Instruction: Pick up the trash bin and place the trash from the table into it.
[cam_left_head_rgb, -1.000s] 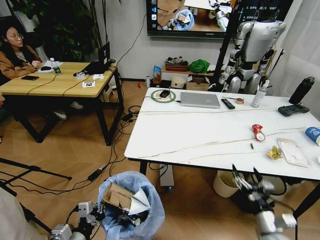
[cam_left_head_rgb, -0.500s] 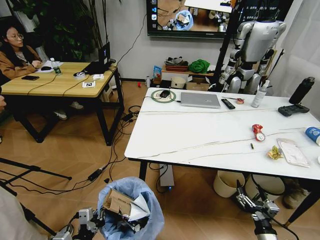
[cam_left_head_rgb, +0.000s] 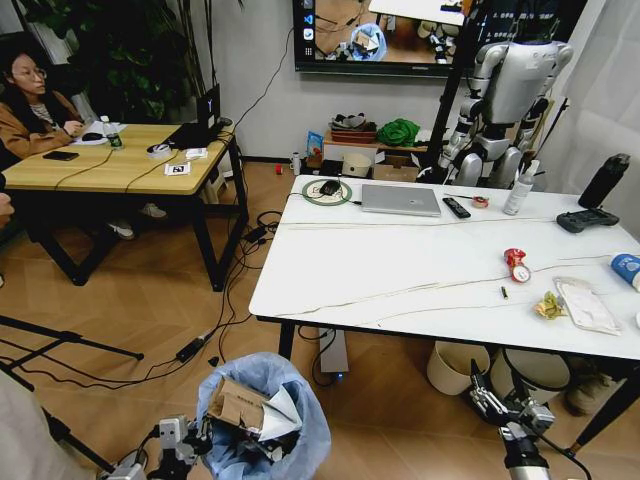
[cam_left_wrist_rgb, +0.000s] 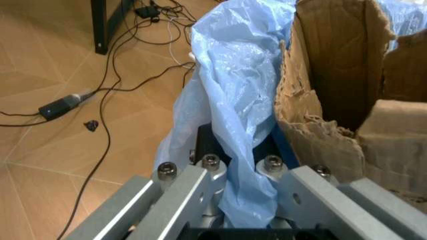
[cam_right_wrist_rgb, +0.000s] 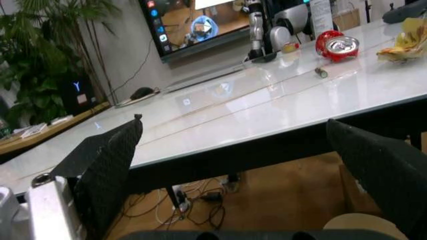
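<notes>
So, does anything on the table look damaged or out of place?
Yes. A crushed red can lies on its side on the table near the right end, with a crumpled yellow wrapper nearby.

The trash bin (cam_left_head_rgb: 264, 418) has a thin, crinkly, shiny blue plastic bag in it. Inside is rough brown cardboard (cam_left_wrist_rgb: 340, 85) with torn edges. The left gripper (cam_left_wrist_rgb: 230, 187) is dull grey metal with round bolts. The right gripper (cam_right_wrist_rgb: 250, 165) has black fingers (cam_right_wrist_rgb: 107, 160) with a bumpy, matt skin. The table (cam_left_head_rgb: 400, 270) is smooth, glossy white stone. The can (cam_right_wrist_rgb: 337, 46) is shiny red metal. The floor (cam_left_head_rgb: 150, 300) is smooth wood.
</notes>
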